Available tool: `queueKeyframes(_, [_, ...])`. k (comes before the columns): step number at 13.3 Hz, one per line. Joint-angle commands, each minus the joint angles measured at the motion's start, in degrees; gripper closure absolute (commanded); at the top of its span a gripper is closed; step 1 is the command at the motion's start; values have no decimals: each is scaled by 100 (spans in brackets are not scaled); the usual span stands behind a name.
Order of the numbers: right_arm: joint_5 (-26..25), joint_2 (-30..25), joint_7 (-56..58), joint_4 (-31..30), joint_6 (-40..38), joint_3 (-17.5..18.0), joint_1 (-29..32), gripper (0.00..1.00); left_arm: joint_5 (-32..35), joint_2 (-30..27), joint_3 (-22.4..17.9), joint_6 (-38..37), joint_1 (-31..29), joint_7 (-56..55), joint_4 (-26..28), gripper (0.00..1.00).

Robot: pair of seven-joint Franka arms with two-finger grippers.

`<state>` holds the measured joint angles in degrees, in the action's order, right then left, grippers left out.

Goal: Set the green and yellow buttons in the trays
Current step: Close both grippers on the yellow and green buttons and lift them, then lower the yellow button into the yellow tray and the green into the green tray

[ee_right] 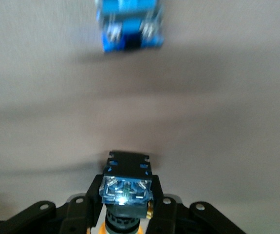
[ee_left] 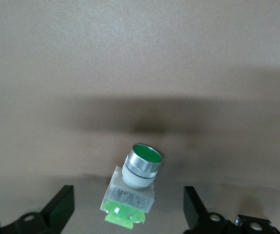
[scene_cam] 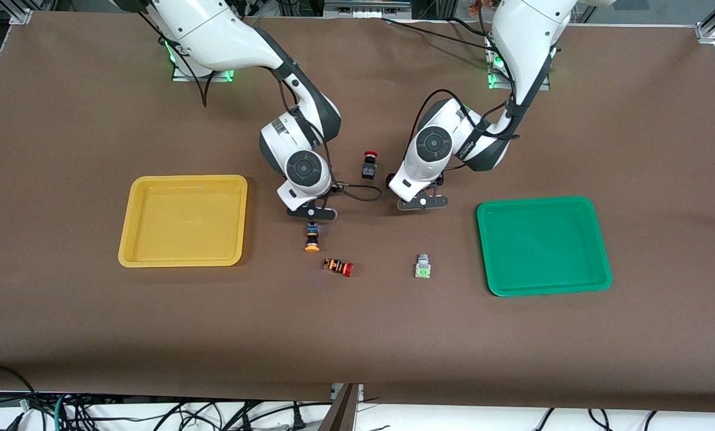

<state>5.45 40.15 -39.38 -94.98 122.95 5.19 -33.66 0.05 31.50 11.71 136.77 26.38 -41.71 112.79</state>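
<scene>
Nearest the front camera lie a green button (scene_cam: 422, 267) and a red-capped switch (scene_cam: 338, 267), both on the bare brown table (scene_cam: 357, 335) between the two trays.

My right gripper (scene_cam: 313, 216) is low over the table near the yellow tray (scene_cam: 183, 220), its fingers (ee_right: 93, 202) closed narrow on a yellow button (scene_cam: 312, 237). That button's black body and blue terminal end (ee_right: 125, 186) show between my fingers in the right wrist view, and its orange cap points toward the front camera.

My left gripper (scene_cam: 423, 202) hangs over the table beside the green tray (scene_cam: 543, 245), its fingers (ee_left: 57, 210) spread wide and holding nothing. Between them, in the left wrist view, lies the green button (ee_left: 134, 186) on the table, touched by neither finger.

Both trays hold nothing. A second red-capped switch (scene_cam: 369, 164) stands between my two wrists, closer to the arm bases.
</scene>
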Motion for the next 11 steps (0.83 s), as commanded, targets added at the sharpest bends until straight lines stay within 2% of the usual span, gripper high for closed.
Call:
queueKeyframes(1, [53,-410,1051,-3,-524,-9,700,100,381,23,-54,113,69,-101,33,60])
queueKeyframes(2, [9,-472,1551,14,-744,-87,982,100,391,23,-63,113,60,-92,33,74])
queueKeyframes(4, [-18,-622,2589,14,-1035,-525,1230,100,391,14,-54,95,51,-66,15,91])
queueKeyframes(5, [-27,-631,2959,-12,-1105,-867,1231,100,391,-12,-54,52,34,-48,7,93])
queueKeyframes(8, [-27,-587,3830,-126,-1168,-1579,1239,98,400,-301,-107,-421,-150,-13,-46,93])
queueKeyframes(10, [-27,-526,4297,-354,-1080,-1967,1300,97,452,-652,-133,-791,-570,572,-125,93])
queueKeyframes(11, [-27,-500,4316,-468,-993,-2038,1405,96,479,-741,-125,-1001,-929,1142,-256,93])
